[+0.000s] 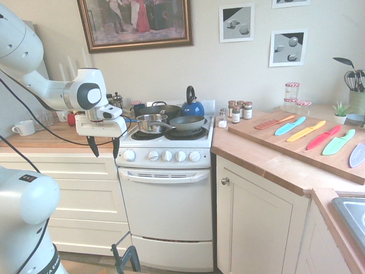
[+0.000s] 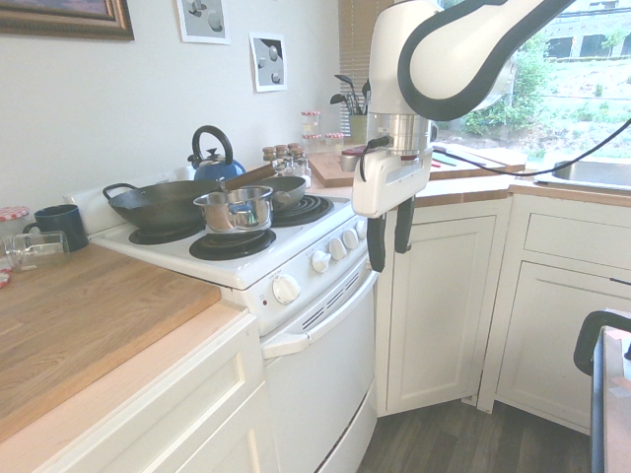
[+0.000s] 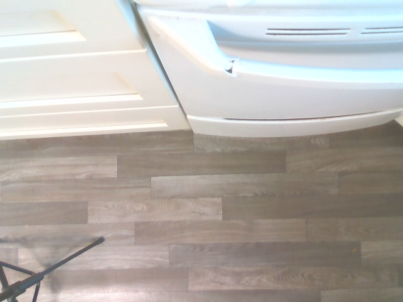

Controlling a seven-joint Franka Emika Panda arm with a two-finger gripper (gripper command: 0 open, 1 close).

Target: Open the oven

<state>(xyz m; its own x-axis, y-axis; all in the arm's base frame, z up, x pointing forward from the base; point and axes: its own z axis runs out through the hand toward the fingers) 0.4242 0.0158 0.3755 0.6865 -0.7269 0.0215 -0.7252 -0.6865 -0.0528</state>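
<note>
Oven [image 1: 167,211] door shut, set between cream cabinets — tool [image 1: 104,146] hangs with fingers spread wide, holding nothing, near the knob row's end.

Best approach, I judge: lower the tool until its dark fingers straddle the curved white handle bar [image 1: 165,177], close squarely, then pull outward and down along the hinge arc — not straight back. Handle and door look smooth, glossy enamel, likely slippery; slotted vents sit just above the bar; wood-grain floor [image 3: 220,226] below.
</note>
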